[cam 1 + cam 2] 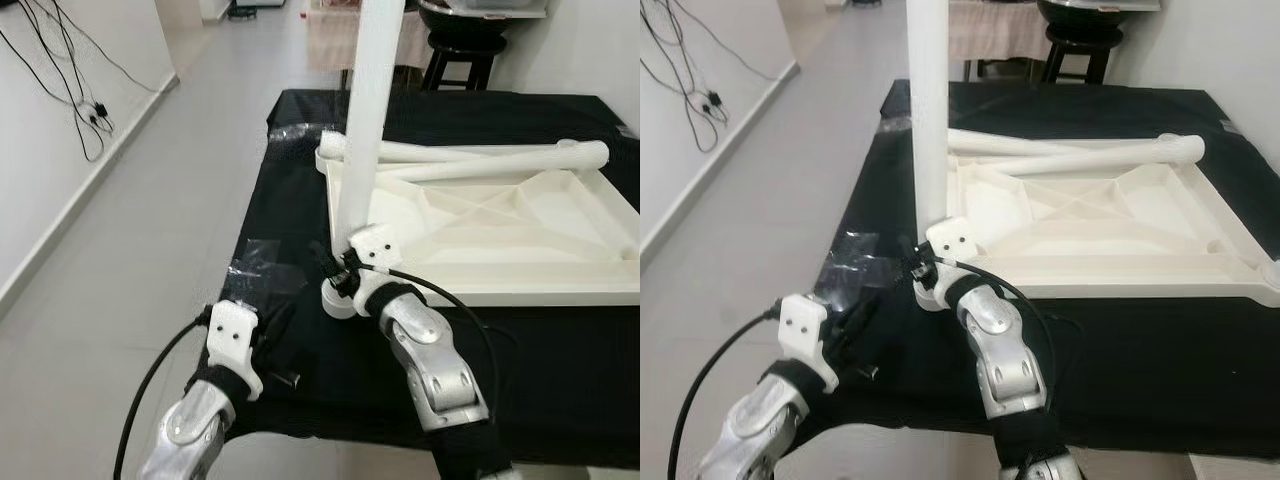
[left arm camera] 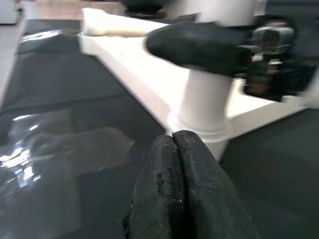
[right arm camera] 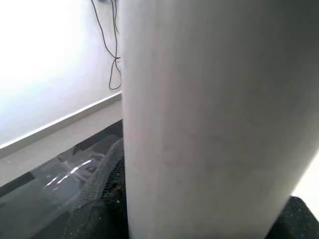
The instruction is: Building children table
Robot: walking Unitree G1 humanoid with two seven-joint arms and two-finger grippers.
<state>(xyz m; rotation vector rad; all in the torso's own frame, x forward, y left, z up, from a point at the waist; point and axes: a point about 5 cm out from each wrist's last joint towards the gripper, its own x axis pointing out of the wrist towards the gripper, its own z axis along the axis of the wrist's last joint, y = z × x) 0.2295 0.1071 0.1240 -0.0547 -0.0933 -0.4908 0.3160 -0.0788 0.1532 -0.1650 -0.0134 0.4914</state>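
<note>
Table leg (image 1: 368, 110) in right claw (image 1: 345, 275)

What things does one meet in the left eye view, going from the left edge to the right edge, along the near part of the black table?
left hand → clear plastic wrap → right hand on the upright white leg → upside-down white tabletop

Upright leg (image 1: 368, 110) blocks tabletop (image 1: 520, 250) corner; black cloth (image 1: 270, 250) to the left free.
</note>
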